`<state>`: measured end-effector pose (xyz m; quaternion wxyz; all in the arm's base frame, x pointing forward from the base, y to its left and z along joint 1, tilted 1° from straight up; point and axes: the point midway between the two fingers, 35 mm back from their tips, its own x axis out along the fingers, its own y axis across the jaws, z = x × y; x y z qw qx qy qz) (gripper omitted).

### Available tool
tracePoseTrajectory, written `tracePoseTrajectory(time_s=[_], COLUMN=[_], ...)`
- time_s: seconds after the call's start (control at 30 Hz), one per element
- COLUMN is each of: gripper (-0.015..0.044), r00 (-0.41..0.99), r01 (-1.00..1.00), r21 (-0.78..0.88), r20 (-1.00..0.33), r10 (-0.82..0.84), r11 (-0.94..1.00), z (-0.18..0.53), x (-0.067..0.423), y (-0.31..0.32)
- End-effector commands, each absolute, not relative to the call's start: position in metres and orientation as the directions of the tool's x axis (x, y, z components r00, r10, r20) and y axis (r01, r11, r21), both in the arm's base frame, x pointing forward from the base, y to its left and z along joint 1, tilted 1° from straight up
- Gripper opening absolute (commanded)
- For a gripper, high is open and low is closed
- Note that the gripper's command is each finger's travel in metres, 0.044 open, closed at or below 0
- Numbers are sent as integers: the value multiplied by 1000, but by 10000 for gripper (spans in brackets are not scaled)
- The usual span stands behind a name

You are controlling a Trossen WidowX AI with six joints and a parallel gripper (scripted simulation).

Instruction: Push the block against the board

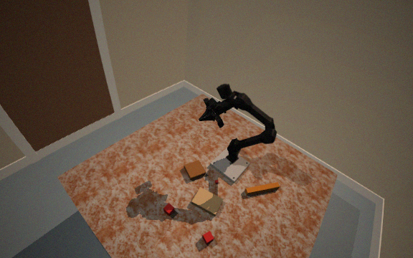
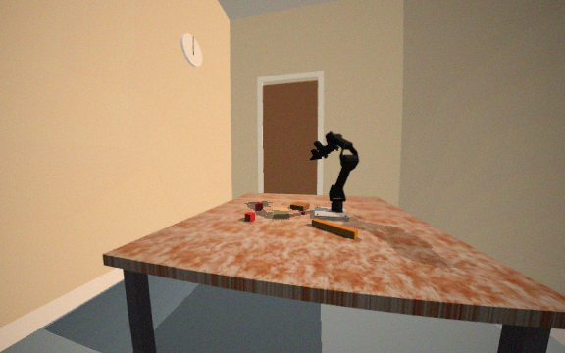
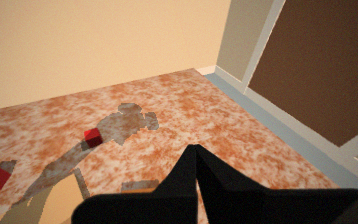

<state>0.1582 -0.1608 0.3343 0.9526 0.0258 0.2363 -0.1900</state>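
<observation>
The orange board (image 1: pixel 262 188) (image 2: pixel 334 228) lies flat on the table to the right of the arm's base. A brown square block (image 1: pixel 194 169) (image 2: pixel 300 206) lies left of the base, apart from the board. A paler tan square block (image 1: pixel 207 201) (image 2: pixel 281 214) lies in front of the base, also apart from the board. My gripper (image 1: pixel 203 117) (image 2: pixel 313 157) (image 3: pixel 193 150) is shut and empty. It hangs high above the table, well behind both blocks. In the wrist view the fingers hide most of the brown block (image 3: pixel 140 189).
Two red cubes (image 1: pixel 168 208) (image 1: pixel 208 237) (image 2: pixel 249 216) (image 3: pixel 93 137) lie on the table near the tan block. A tiny red piece (image 1: pixel 216 182) sits by the grey base plate (image 1: pixel 231 168). Walls and a door stand beyond the table's edges.
</observation>
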Motion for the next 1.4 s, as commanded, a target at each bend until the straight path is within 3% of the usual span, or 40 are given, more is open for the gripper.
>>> tracePoseTrajectory(time_s=[0.0,0.5,1.0,1.37], gripper=[0,0,0,0], r00=[766,497,56,30], r01=[379,385,320,313], r21=[36,117,6,0], r20=[-574,-862,-998,-1000], r10=[-291,-99,-12,-9], r11=[925,916,947,950], z=[294,175,75,59], x=[169,187,165,164], y=[-169,-155,-113,-112])
